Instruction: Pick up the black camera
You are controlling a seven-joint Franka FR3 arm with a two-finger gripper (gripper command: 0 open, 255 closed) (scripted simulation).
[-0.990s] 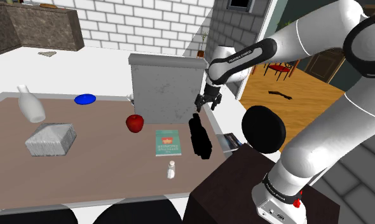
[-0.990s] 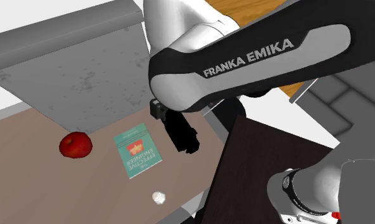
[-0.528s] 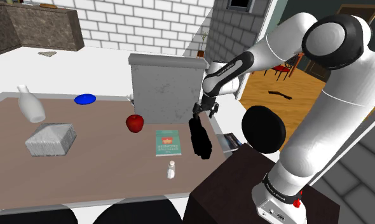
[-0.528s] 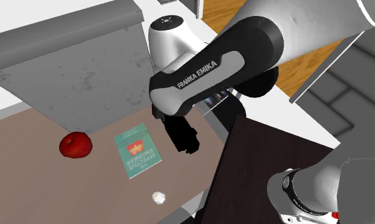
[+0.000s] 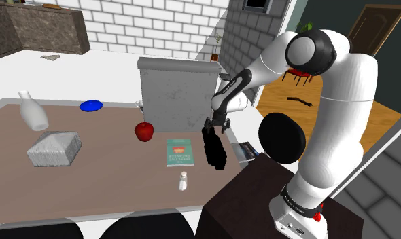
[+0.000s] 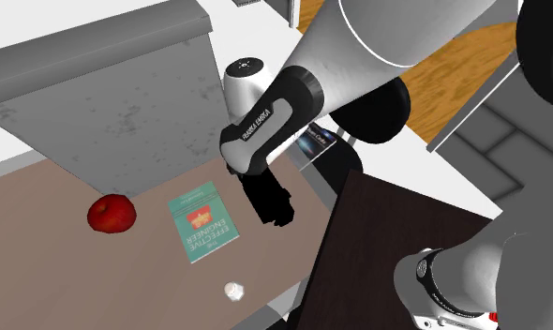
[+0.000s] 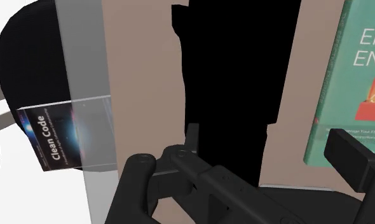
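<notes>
Shoulder view: your gripper (image 5: pixel 215 126) hangs right over the black camera (image 5: pixel 213 148). Second exterior view: the camera lies just below your fingers, with a teal book (image 6: pixel 201 221) beside it. Wrist view: your fingers (image 7: pixel 136 184) stand wide apart, empty, the camera between and beyond them.

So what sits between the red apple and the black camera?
A teal-green book lies flat between the red apple and the black camera, seen in the second exterior view.

Shoulder view looks from behind the stand (image 5: pixel 260 204); second exterior view hangs closer above the gripper (image 5: pixel 215 127); both share the book (image 5: pixel 179 152) beside it.
</notes>
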